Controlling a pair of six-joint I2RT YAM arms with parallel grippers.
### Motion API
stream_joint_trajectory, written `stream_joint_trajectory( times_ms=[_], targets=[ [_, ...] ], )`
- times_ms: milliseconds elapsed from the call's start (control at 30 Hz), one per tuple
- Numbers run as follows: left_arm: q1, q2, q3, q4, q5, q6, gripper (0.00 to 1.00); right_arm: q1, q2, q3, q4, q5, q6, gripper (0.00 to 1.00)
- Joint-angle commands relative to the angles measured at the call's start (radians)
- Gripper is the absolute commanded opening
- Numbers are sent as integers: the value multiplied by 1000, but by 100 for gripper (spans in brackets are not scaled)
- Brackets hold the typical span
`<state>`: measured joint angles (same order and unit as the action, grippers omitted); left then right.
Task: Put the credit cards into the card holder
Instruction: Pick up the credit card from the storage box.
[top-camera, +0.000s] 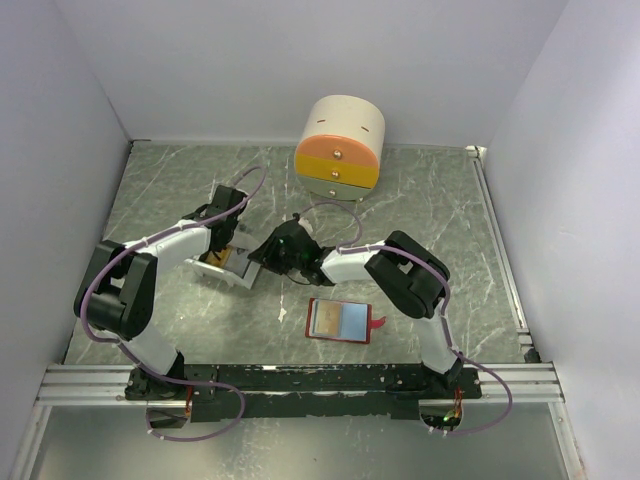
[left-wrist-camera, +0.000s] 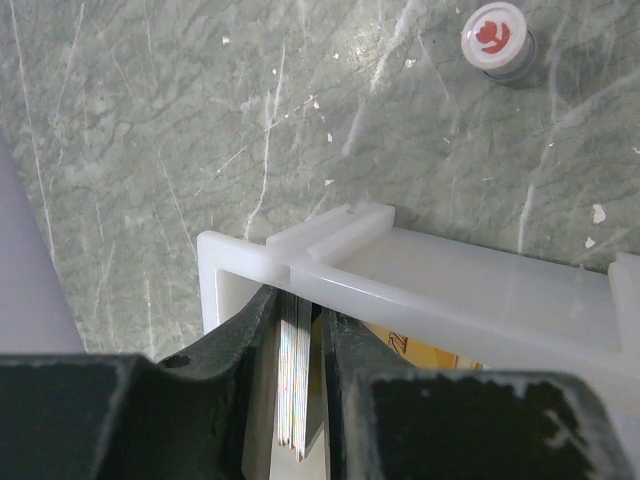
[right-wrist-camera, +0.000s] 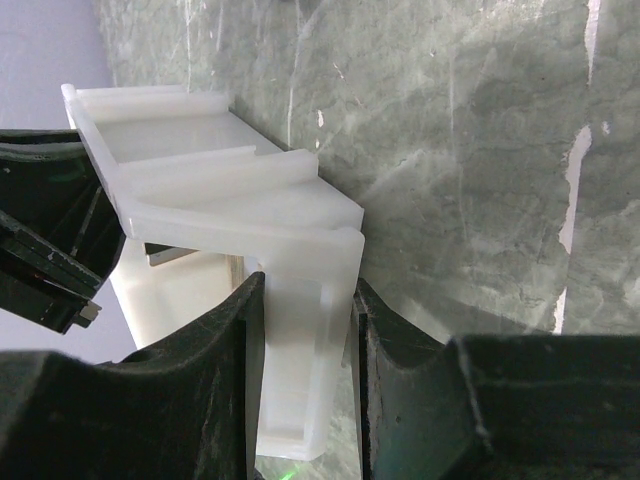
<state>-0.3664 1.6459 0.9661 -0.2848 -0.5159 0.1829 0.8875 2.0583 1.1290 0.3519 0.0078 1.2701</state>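
Near one white tray (left-wrist-camera: 450, 290) sit one card holder (top-camera: 340, 320) and one drawer box (top-camera: 340, 145).

Red card holder (top-camera: 340, 320), white tray (left-wrist-camera: 450, 290), cream-and-orange drawer box (top-camera: 340, 145), green marbled table (top-camera: 430, 200).

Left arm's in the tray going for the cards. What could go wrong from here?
1. Left gripper straddles several credit cards at once, so it may lift a whole stack or drop some on the way.
2. Right gripper clamps only one wall of the white tray; a hard pull might tip it.
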Motion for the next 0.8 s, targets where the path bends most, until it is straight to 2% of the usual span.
stream_joint_trajectory(
  times_ms=[0, 133, 300, 567, 767],
  targets=[
    [38, -31, 13, -18, -161, 47, 22, -5, -10, -55, -129, 21, -57, 21],
    [38, -34, 11, -26, -141, 41, 21, -5, -13, -55, -139, 28, -65, 22],
    [39, -25, 14, -31, -136, 43, 19, -5, -12, -45, -154, 32, -67, 31],
    [37, -30, 34, -58, -162, 34, 18, -6, -3, -47, -148, 23, -67, 32],
    [29, -28, 32, -60, -154, 25, 28, -5, 2, -38, -148, 16, -67, 33]
  ],
)
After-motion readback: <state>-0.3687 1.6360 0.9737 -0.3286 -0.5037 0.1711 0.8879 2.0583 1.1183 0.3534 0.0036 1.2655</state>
